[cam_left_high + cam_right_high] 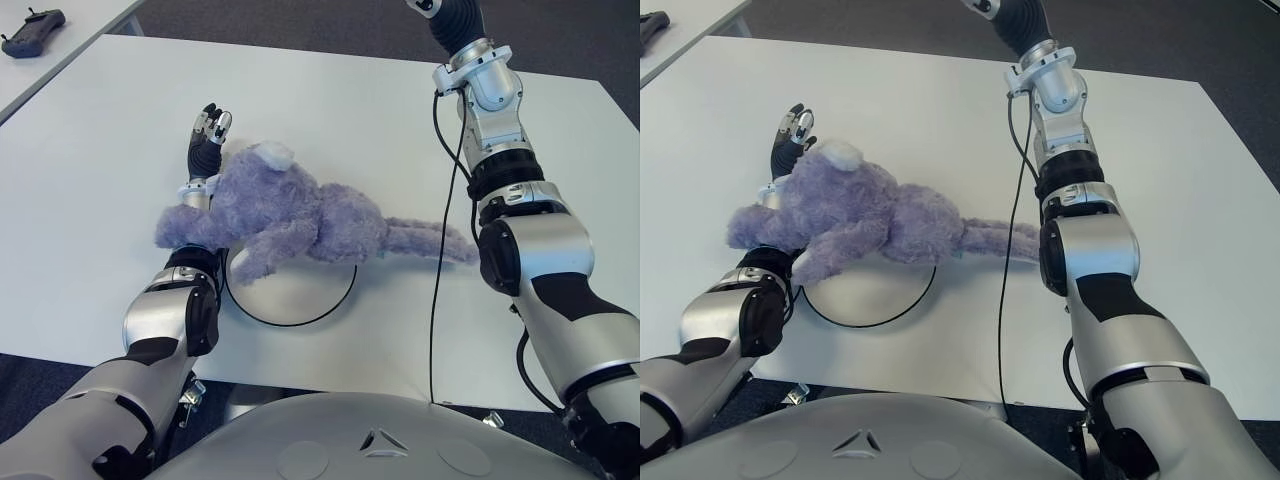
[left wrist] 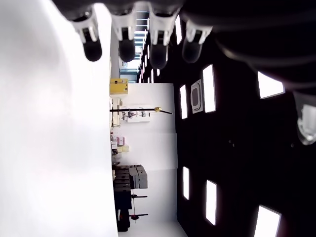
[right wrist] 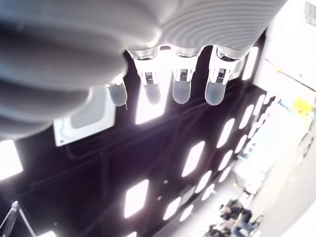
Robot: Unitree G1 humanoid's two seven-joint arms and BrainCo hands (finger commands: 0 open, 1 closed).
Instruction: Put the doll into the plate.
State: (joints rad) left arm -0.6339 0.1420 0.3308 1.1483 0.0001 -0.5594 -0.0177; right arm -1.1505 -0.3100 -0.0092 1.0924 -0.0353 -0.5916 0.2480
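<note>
A purple plush doll (image 1: 290,210) lies on its front across the far rim of a white plate (image 1: 290,295) with a black edge. Its head and one arm drape over my left wrist, and its legs trail right onto the table. My left hand (image 1: 208,135) sticks out beyond the doll's head with fingers (image 2: 126,49) straight and holding nothing. My right arm (image 1: 490,110) rises out of the top of the eye views. The right wrist view shows my right hand's fingers (image 3: 180,91) extended against a ceiling, empty.
The white table (image 1: 100,180) extends widely on all sides of the plate. A black cable (image 1: 437,300) hangs along my right arm, in front of the doll's legs. A dark controller (image 1: 32,30) lies on a second table at far left.
</note>
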